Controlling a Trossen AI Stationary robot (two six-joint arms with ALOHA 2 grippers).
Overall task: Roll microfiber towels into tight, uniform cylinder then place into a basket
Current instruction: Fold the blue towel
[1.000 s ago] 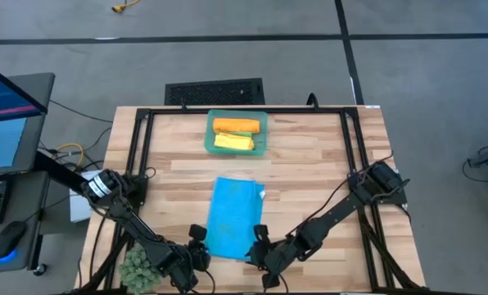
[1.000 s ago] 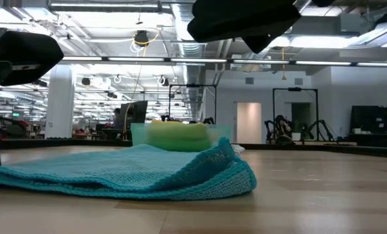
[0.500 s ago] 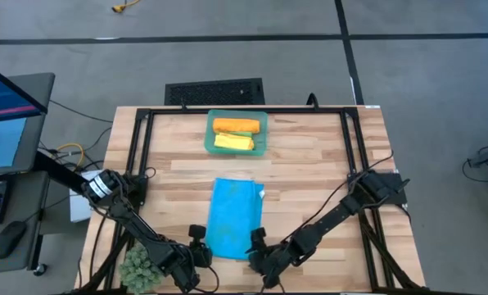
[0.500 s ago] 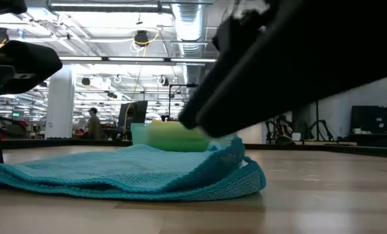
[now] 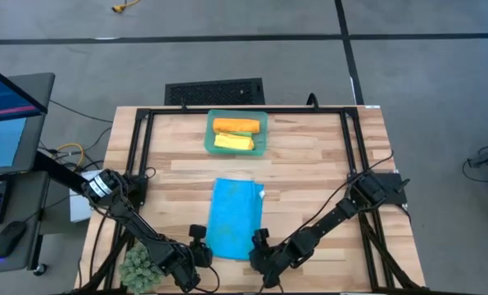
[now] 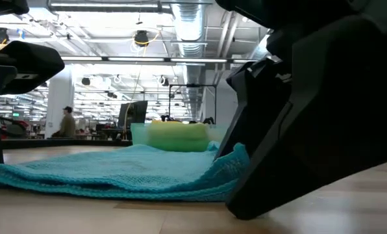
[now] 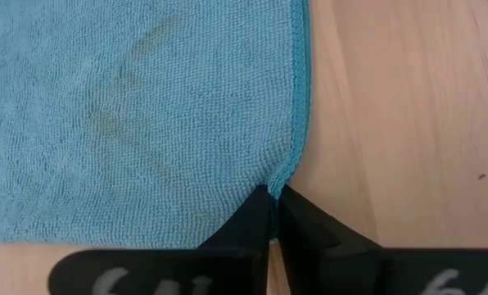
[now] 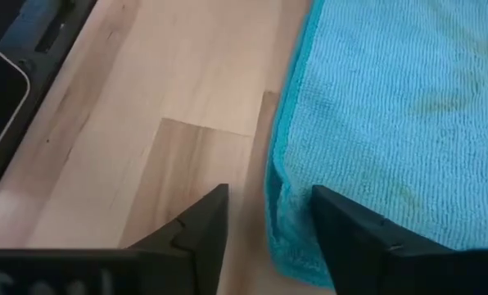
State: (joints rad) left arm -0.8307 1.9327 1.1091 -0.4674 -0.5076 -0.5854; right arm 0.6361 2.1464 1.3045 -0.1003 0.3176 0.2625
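One blue towel [image 5: 235, 217] flat, long axis twd basket [image 5: 237, 120], left claw [image 7: 274, 215] pinching its corner, right claw [image 8: 267, 220] wide.

No text, label, brand or number could be read with confidence anywhere. Pale rounded marks stood on the dark body of the left gripper [image 7: 273, 215] just behind its fingers, but were cut off at the picture's edge and could not be made out. The monitor [image 5: 5, 88] beside the table [image 5: 309, 156] showed blurred coloured patches only, with no legible words.
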